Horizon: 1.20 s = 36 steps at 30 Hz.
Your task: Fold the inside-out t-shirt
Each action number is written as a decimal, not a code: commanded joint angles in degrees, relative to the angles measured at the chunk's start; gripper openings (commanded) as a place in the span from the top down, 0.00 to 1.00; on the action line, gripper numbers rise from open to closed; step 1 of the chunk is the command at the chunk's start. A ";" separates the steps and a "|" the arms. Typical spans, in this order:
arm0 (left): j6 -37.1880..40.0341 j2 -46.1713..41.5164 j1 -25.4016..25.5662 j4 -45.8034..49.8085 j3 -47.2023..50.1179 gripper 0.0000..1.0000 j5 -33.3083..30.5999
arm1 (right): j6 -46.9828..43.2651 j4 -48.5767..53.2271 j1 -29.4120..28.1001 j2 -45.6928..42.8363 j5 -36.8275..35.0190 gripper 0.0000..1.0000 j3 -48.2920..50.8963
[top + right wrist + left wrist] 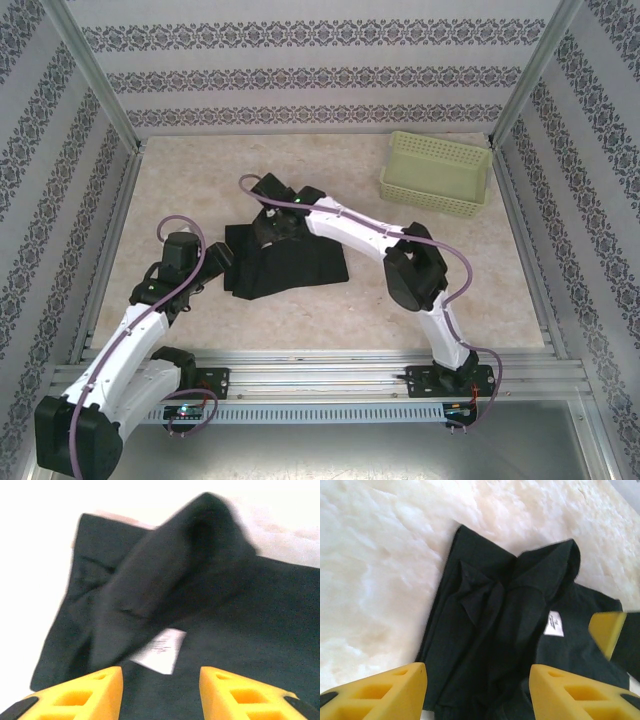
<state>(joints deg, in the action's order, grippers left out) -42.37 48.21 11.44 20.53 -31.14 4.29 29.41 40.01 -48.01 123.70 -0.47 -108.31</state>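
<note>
Table (300, 310): pale marbled surface. No obstruction is noted around the work area.

Inside-out t-shirt (290, 262): it lies at mid-table, between the two arms, gathered into a rough, partly folded block. Its layers are uneven and creased along the left edge.

Basket (435, 175): pale green, at the far right of the table, well apart from the garment.

Left gripper (477, 677): jaws spread and pinching nothing, poised above the near left part of the cloth.

Right gripper (161, 677): jaws parted with no cloth between them, low over the garment's middle.

Raised fold (200, 535): a hump of cloth stands up just beyond the right gripper and is blurred. Whether it is settling or standing cannot be told.

Tag (161, 652): small and white, lying face up beside that fold.

Risks, in my judgement:
- The fold appears unsupported and may flop back, undoing the crease.
- A pinch taken here could catch a single layer, or several at once, and drag the stack askew, because the layers overlap unevenly.
- The two grippers work close together over a small bundle, so contact between their fingers is possible.
- Creases on the left side would be pressed into the finished fold if they are not smoothed.
</note>
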 commanded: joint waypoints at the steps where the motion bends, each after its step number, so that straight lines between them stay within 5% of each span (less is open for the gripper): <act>1: 1.01 2.94 5.43 -2.08 -2.53 0.44 3.57 | -2.46 -0.63 4.68 -3.75 -1.53 0.56 1.59; 6: 0.35 13.00 20.20 -5.56 -8.11 0.44 -2.60 | -4.60 -3.06 9.16 -1.16 0.71 0.56 1.57; 9: -0.83 20.24 23.17 -8.47 -10.08 0.44 -2.09 | -5.51 -2.93 10.44 2.07 2.08 0.55 -0.65; 13: -2.35 28.43 21.30 -9.37 -10.09 0.44 -3.73 | -3.85 -2.22 12.54 5.87 2.75 0.56 -1.15; 18: -3.40 31.50 12.05 -11.49 -5.68 0.47 -0.61 | -1.52 -3.14 15.08 5.69 0.11 0.58 6.24; 26: 2.55 32.42 6.94 -7.15 -9.09 0.47 -2.12 | 7.25 -17.24 14.51 -10.92 0.60 0.64 38.01; 31: 5.86 36.72 6.79 -4.90 -15.39 0.47 -0.01 | 13.87 -20.11 7.95 -22.37 -2.12 0.67 54.43; 36: 8.88 37.28 7.61 -2.09 -19.59 0.48 2.24 | 16.93 -13.30 -0.73 -32.78 -9.51 0.66 57.36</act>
<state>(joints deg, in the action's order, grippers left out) -37.17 86.13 18.70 14.20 -48.71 5.37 42.59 21.30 -46.09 95.02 -4.67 -51.75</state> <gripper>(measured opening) 0.524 0.341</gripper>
